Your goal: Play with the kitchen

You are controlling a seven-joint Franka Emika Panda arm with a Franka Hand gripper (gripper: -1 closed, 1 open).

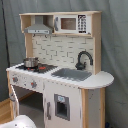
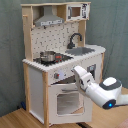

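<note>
One kitchen (image 2: pixel 60 60) stands on the wooden floor (image 2: pixel 20 120) before a grey curtain (image 1: pixel 112 45), carrying one small metal pot (image 2: pixel 48 56) on the stovetop, one black faucet (image 1: pixel 83 59) over one grey sink (image 1: pixel 72 74), and one microwave (image 1: pixel 72 23) on the top shelf. In the second exterior view the one white arm (image 2: pixel 102 90) reaches to the knob panel above the oven door (image 2: pixel 67 100), its gripper (image 2: pixel 76 73) hard to make out, so I cannot tell whether it is apart or together. In the first exterior view only a white rounded part of the arm shows, cut off at the bottom edge.

The large white and light-wood toy play kitchen (image 1: pixel 60 75) stands upright on the floor. Its oven door (image 2: pixel 66 100) is partly open. A black faucet (image 1: pixel 83 59) arches over the grey sink (image 1: pixel 72 74), and a small metal pot (image 1: pixel 30 62) sits on the stovetop.
</note>
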